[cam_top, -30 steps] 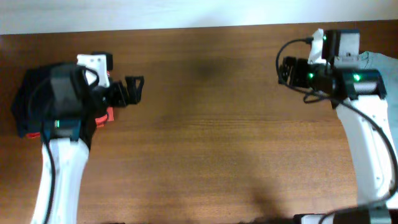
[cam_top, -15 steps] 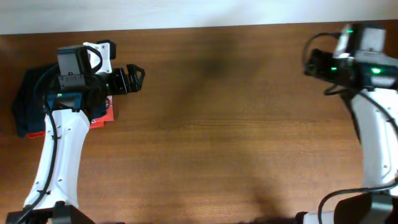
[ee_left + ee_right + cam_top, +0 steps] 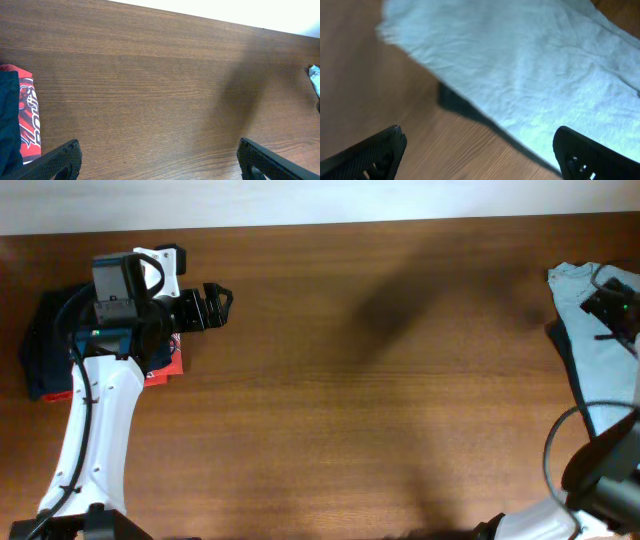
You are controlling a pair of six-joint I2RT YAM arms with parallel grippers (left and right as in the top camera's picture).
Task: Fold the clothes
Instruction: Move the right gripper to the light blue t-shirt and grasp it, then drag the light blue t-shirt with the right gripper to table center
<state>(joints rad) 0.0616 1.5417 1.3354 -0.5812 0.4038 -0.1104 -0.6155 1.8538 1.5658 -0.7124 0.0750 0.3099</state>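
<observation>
T-shirt (image 3: 592,370), pale grey-blue and wrinkled, lies at the far right of the overhead frame, partly cut off by the edge and partly covered by the right arm. In the right wrist view it fills the upper right of the picture, one loose layer with soft creases and no tidy fold lines that I can see. By my reading the folding has not begun: the shirt has yet to be gripped, brought onto the open wood, spread flat and folded.

Its visible part runs from the upper part of the overhead frame to somewhat below the middle, so the long axis seems to lie along the right edge, leaning slightly. A corner pokes toward the upper left. I cannot tell where the collar or sleeves are. A dark strip runs under its left border, either shadow or another cloth.

Directly over that border hangs the right gripper (image 3: 477,137), fingers spread wide, holding nothing, one tip above wood and the other above cloth.

Across the bare brown table (image 3: 350,380), well apart from the shirt, the left gripper (image 3: 215,305) sits at the upper left, its fingers also spread wide and empty. Beside and beneath that arm lie folded navy and red garments (image 3: 40,350), which look finished.
</observation>
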